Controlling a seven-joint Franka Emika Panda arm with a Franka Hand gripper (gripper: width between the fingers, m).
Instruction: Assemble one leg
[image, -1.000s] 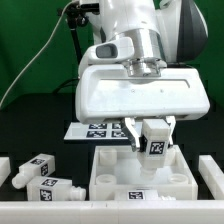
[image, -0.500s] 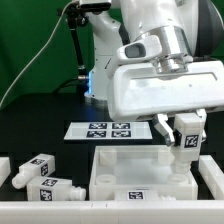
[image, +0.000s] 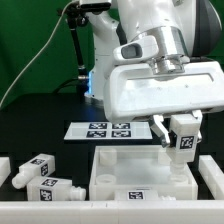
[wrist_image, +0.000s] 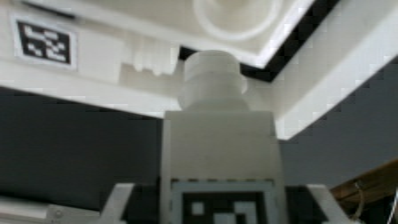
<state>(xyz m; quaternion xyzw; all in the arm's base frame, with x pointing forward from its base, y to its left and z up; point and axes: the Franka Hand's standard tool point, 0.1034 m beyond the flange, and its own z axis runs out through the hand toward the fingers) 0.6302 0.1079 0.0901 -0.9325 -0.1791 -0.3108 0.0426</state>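
My gripper (image: 184, 138) is shut on a white leg (image: 186, 145) with a tag sticker. It holds the leg upright above the corner of the white tabletop (image: 120, 172) on the exterior view's right. In the wrist view the leg (wrist_image: 217, 140) fills the middle between my fingers (wrist_image: 132, 206). Its narrower screw end (wrist_image: 208, 72) points toward the tabletop (wrist_image: 143, 75), close to a round corner hole (wrist_image: 249, 15). Whether the end touches the tabletop I cannot tell. Two more legs (image: 38, 168) (image: 57, 187) lie at the exterior view's left.
The marker board (image: 106, 129) lies behind the tabletop. A white part (image: 213, 172) lies at the exterior view's right edge. A black stand with a cable (image: 76, 45) rises at the back. A tag (wrist_image: 48, 40) shows in the wrist view.
The arm has carried the leg toward the exterior view's right, from above the tabletop's middle to above its right corner. It has barely moved in the last half second.
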